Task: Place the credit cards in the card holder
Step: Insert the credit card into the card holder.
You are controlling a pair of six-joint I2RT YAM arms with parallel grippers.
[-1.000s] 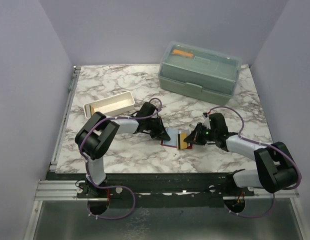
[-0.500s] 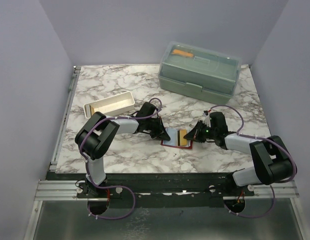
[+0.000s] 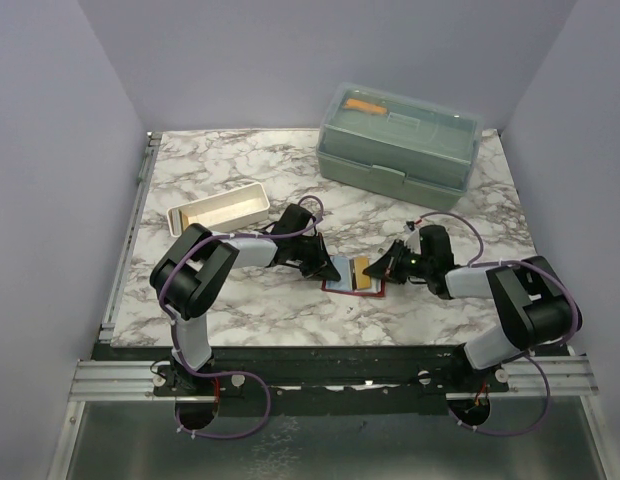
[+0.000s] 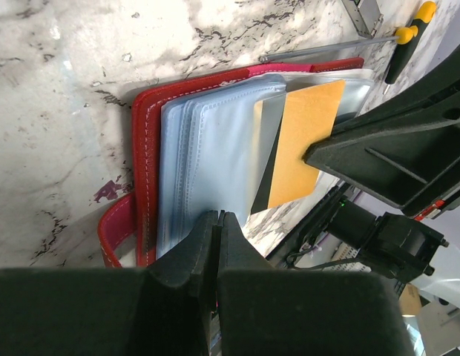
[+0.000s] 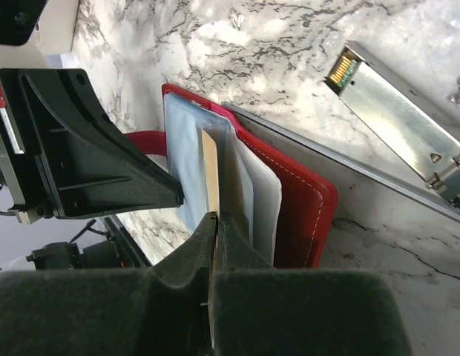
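Note:
The card holder (image 3: 340, 282) lies open on the marble table between my grippers, dark red with grey-blue sleeves. My left gripper (image 3: 330, 268) is shut on the edge of a grey-blue sleeve (image 4: 208, 148), its tips (image 4: 217, 216) at the holder's near side. My right gripper (image 3: 382, 268) is shut on an orange credit card (image 3: 360, 272) with a black stripe. In the left wrist view the card (image 4: 304, 141) lies partly inside a clear sleeve. In the right wrist view the card (image 5: 210, 167) stands edge-on between the sleeves, in front of my right gripper (image 5: 213, 216), beside the red cover (image 5: 308, 211).
A large pale-green lidded box (image 3: 400, 145) stands at the back right. A long white tray (image 3: 220, 208) sits at the left. A metal rail (image 5: 393, 111) runs along the table edge. A yellow-handled tool (image 4: 409, 24) lies beyond the holder.
My right gripper has moved left toward the holder with the card, and the card has slid further between the sleeves. The left gripper has not moved.

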